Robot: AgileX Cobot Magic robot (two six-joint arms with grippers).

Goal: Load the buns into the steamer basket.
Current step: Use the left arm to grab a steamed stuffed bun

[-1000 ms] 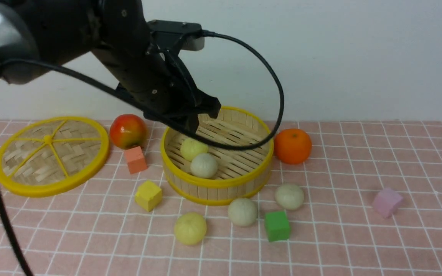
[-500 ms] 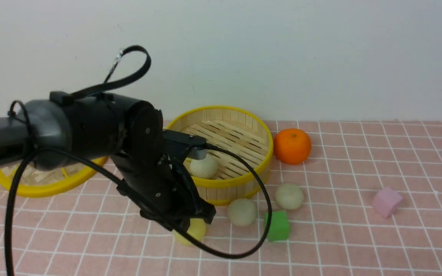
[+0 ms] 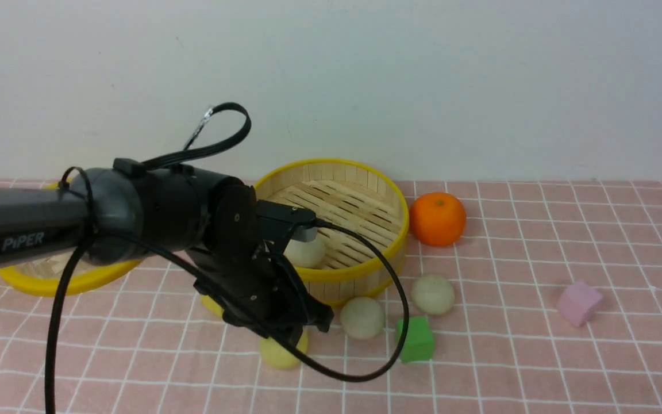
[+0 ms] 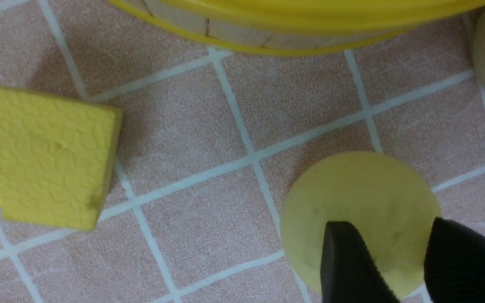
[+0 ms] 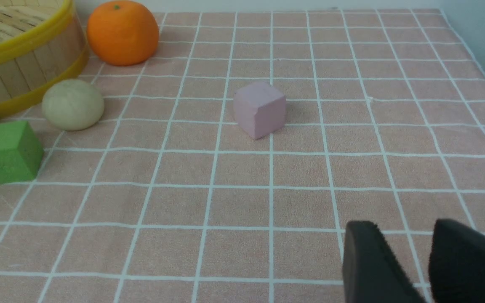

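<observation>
A pale yellow bun point(image 3: 281, 353) lies on the cloth in front of the steamer basket point(image 3: 360, 270). My left gripper point(image 3: 303, 329) hangs low over that bun point(image 4: 360, 198), open, both fingers above its top and not closed round it. One off-white bun point(image 3: 308, 253) rests inside the basket; my arm hides the space beside it. Two more off-white buns point(image 3: 362, 317) point(image 3: 433, 294) sit on the cloth to the right. In the right wrist view my right gripper point(image 5: 404, 227) is open and empty over bare cloth, far from the nearer bun point(image 5: 73, 104).
An orange point(image 3: 438, 219) sits right of the basket. A green cube point(image 3: 416, 339) lies next to the loose buns, a pink cube point(image 3: 579, 303) further right, a yellow cube point(image 4: 40, 155) close to my left gripper. A woven lid point(image 3: 61, 282) lies at the left.
My left arm has come down from above the basket to the cloth in front of it, over the yellow bun, and its jaws have widened. The right gripper has not moved.
</observation>
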